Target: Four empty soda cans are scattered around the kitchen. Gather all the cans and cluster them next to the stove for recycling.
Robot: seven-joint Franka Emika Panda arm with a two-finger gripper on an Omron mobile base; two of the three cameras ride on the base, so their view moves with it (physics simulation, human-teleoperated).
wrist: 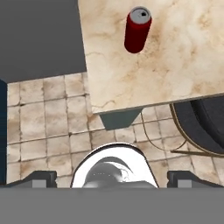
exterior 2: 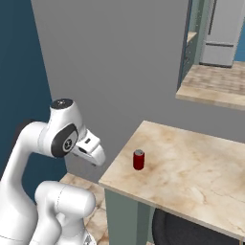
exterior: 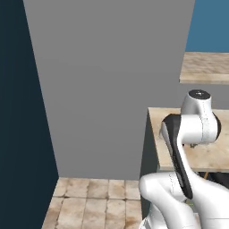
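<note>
No text, label or number can be read on the red soda can (wrist: 137, 29).

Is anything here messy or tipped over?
Nothing is spilled or tipped. One red soda can stands upright, alone near the corner of the beige counter, which is odd for a can meant for recycling by the stove. The open gripper is over the floor, apart from the can.

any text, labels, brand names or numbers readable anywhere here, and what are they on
None can be read.
Red soda can: plain red side and silvery top in the hand view, no brand or lettering visible; in the right base view it is too small to tell.
Marble counter: veining only, no marks.
Grey wall and tiled floor: no signs or labels.
</note>
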